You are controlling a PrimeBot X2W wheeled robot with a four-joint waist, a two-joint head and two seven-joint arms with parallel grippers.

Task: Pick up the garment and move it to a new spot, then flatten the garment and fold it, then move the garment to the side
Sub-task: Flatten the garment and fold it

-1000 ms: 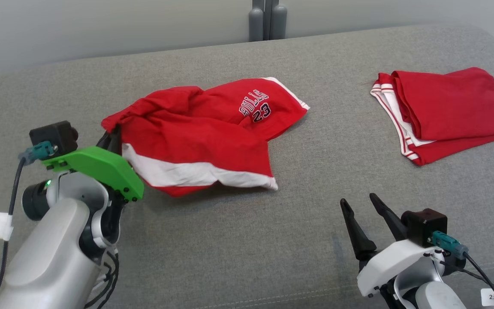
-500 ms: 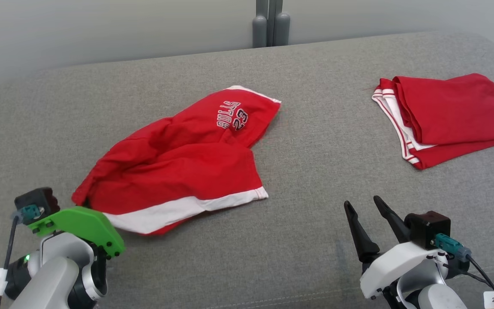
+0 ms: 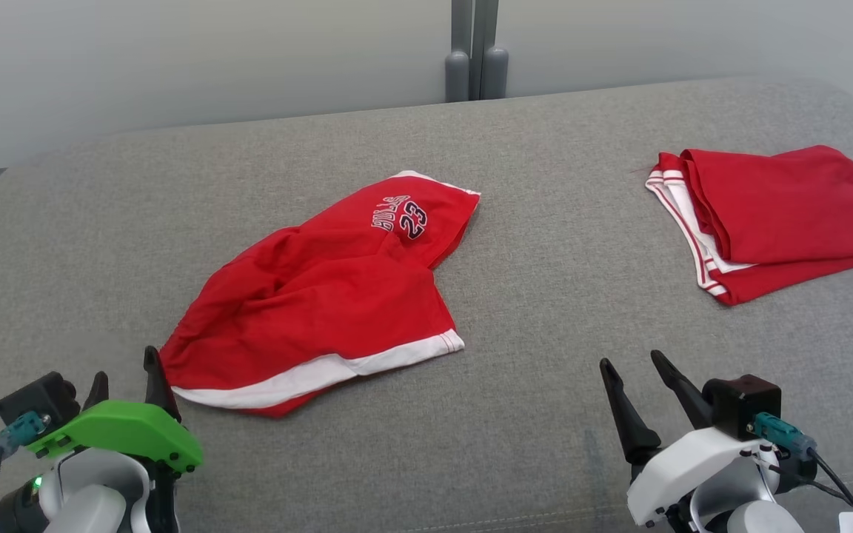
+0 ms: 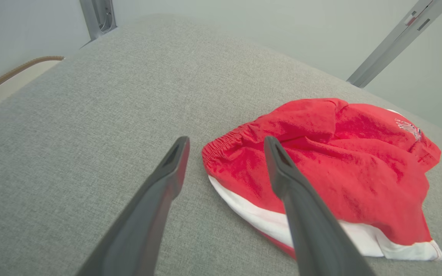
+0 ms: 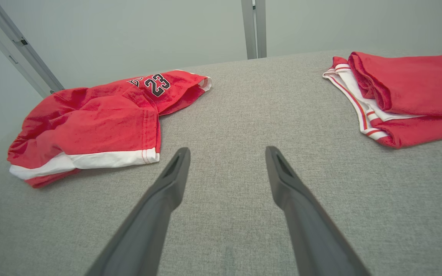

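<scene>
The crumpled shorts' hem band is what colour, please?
The hem band is white, clearest in the right wrist view.

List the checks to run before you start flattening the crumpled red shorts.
1. Left gripper open, holding nothing: ok.
2. Right gripper open, holding nothing: ok.
3. Red shorts resting fully on the grey cushion: ok.
4. Shorts lying flat: not ok, bunched and wrinkled.
5. Folded red garment well apart from the shorts: ok.
6. Cloth tucked under the shorts: cannot tell.
</scene>
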